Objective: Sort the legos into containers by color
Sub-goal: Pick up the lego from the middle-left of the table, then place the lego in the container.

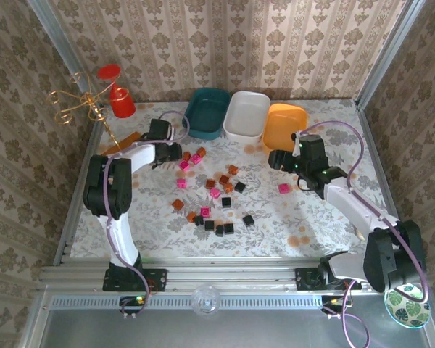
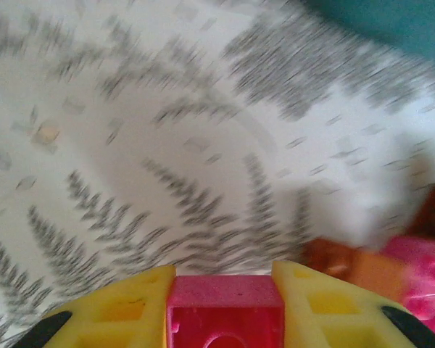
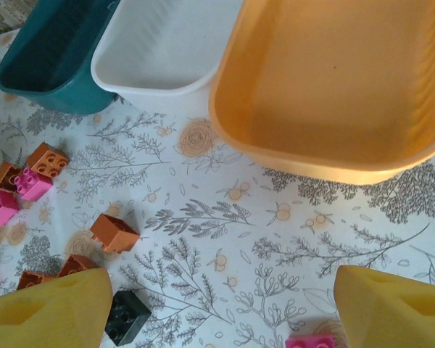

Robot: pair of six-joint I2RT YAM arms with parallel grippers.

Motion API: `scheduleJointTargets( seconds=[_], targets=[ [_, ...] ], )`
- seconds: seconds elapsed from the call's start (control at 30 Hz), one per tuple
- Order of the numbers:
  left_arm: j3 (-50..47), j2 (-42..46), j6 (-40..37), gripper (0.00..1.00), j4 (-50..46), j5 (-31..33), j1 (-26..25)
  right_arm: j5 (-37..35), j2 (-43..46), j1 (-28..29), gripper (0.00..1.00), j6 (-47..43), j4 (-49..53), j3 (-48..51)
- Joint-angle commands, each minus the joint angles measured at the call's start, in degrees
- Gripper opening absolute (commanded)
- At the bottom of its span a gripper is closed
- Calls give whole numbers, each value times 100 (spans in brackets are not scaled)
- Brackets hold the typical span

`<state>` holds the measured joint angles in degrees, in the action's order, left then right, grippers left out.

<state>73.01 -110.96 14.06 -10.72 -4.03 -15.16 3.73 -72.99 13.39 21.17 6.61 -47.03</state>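
My left gripper [image 2: 223, 281] is shut on a magenta pink lego [image 2: 225, 308], its yellow fingers [image 2: 130, 304] pressing both sides; an orange lego [image 2: 333, 257] and more pink ones lie just to its right. From above, the left gripper [image 1: 175, 153] is at the left end of the scattered legos, in front of the teal tray [image 1: 206, 112]. The white tray [image 1: 246, 116] and orange tray [image 1: 284, 125] stand beside it. My right gripper [image 1: 279, 161] hangs open in front of the orange tray [image 3: 333, 87], above bare cloth; a pink lego [image 3: 310, 341] lies near its right finger.
Pink, black and orange legos lie loose mid-table, such as a black one [image 1: 248, 220] and an orange one [image 1: 177, 204]. A red cup [image 1: 119, 100] and a gold wire stand [image 1: 76, 105] are at the back left, with an orange slab [image 1: 122, 143] below them. Walls close in the table.
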Motion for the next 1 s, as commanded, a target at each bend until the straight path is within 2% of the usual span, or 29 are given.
scheduleJointTargets(
  seconds=[0.0, 0.17, 0.43, 0.53, 0.63, 0.73, 0.8, 0.87, 0.97],
  targets=[
    [504, 231, 182, 33, 632, 113, -242, -36, 257, 35, 82, 86, -163, 125],
    [1787, -503, 94, 34, 417, 229, -479, -175, 412, 41, 82, 49, -161, 311],
    [4779, -2417, 18, 37, -578, 317, -577, -180, 699, 53, 82, 63, 33, 489],
    [6168, -3138, -38, 47, -1304, 261, -576, -233, 826, 87, 82, 187, 174, 627],
    [6825, -3313, -79, 57, -1789, 141, -576, -463, 946, 188, 82, 328, 376, 802],
    [6264, -2778, -68, 68, -1620, -192, -576, -847, 1015, 293, 81, 401, 757, 913],
    [5498, -2184, -66, 70, -1424, -414, -585, -1064, 1033, 364, 81, 432, 967, 985],
    [4425, -1422, 19, 70, -933, -607, -602, -1211, 971, 422, 81, 443, 1167, 1017],
    [2206, -119, 311, 73, 366, -987, -654, -1347, 716, 478, 80, 432, 1381, 1007]
  ],
)
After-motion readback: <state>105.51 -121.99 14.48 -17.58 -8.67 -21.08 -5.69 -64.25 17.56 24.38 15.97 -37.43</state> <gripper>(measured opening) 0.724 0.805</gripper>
